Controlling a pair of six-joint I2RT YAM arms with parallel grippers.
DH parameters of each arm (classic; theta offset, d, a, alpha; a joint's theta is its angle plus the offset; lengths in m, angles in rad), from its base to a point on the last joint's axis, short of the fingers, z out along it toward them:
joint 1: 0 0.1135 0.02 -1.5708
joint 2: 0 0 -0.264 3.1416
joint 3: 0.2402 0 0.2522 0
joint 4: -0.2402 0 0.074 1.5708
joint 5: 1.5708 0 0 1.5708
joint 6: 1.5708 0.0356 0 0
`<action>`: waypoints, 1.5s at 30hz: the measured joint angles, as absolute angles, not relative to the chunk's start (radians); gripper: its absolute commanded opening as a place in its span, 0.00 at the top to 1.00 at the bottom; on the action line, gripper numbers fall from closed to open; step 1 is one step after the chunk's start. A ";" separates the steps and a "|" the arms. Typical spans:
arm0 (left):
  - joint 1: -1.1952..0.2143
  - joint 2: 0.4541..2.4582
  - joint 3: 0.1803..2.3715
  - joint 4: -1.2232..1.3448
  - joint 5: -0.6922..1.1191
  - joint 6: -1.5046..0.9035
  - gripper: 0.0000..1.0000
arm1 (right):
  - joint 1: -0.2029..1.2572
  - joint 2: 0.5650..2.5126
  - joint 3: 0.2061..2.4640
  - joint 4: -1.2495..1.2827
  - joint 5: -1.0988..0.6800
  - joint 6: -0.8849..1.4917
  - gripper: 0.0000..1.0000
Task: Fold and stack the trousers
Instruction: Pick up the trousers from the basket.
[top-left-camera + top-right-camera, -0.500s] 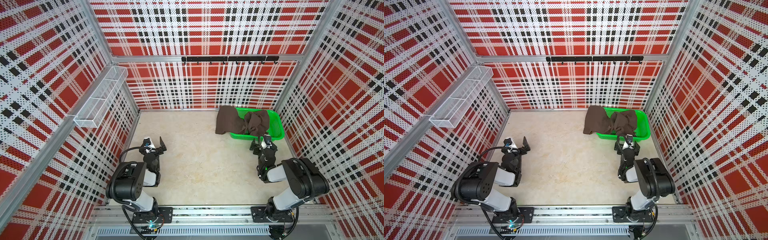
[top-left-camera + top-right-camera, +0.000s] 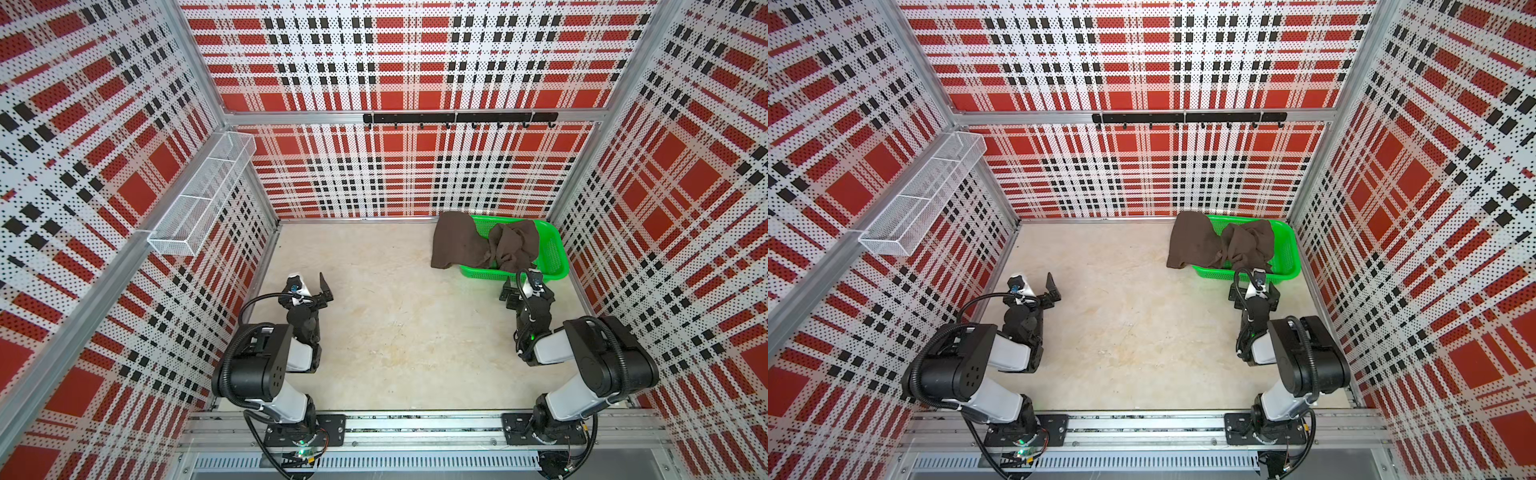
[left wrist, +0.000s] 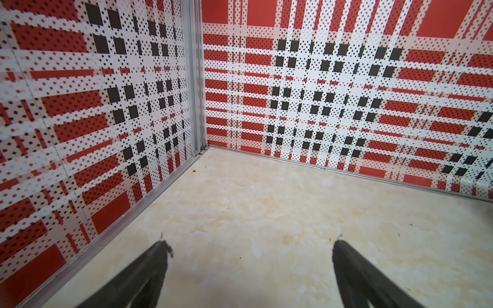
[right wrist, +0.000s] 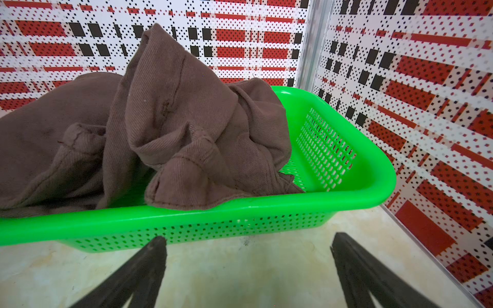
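The dark brown trousers [image 2: 457,241] lie crumpled in the green mesh basket [image 2: 555,253] at the table's far right corner. Both top views show one part spilling over the basket's side onto the tabletop [image 2: 1121,332]. Only the right wrist view shows a hem draped over the near rim. The right gripper [image 4: 248,240], just short of the basket, and the left gripper [image 3: 248,245], facing the plaid wall [image 3: 346,93], both gape wide, holding nothing.

The trousers [image 4: 186,120] hide much of the basket [image 4: 266,210] floor; the right wrist view's edge cuts both off.
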State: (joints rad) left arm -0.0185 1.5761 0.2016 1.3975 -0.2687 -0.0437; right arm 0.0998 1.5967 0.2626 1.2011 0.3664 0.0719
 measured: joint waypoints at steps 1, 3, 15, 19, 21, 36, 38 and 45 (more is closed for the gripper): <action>-0.019 1.576 0.202 1.398 -0.269 -0.044 0.02 | 0.100 1.597 0.263 1.201 0.366 0.072 0.00; -0.019 1.576 0.202 1.398 -0.269 -0.044 0.02 | 0.100 1.597 0.263 1.201 0.366 0.072 0.00; -0.013 1.576 0.202 1.398 -0.261 -0.044 0.02 | 0.100 1.597 0.263 1.201 0.366 0.072 0.00; -0.012 1.576 0.202 1.398 -0.260 -0.044 0.02 | 0.100 1.597 0.263 1.201 0.366 0.072 0.00; -0.012 1.576 0.202 1.397 -0.258 -0.044 0.02 | 0.100 1.597 0.263 1.201 0.366 0.072 0.00; -0.097 1.144 0.322 1.012 -0.526 -0.131 0.01 | 0.096 1.011 0.494 0.585 0.414 0.297 0.00; -0.122 1.100 0.428 0.859 -0.565 -0.179 0.00 | 0.096 0.976 0.626 0.394 0.429 0.377 0.00; -0.197 1.153 0.846 0.339 -0.498 -0.336 0.02 | 0.096 1.047 1.024 -0.191 0.390 0.594 0.00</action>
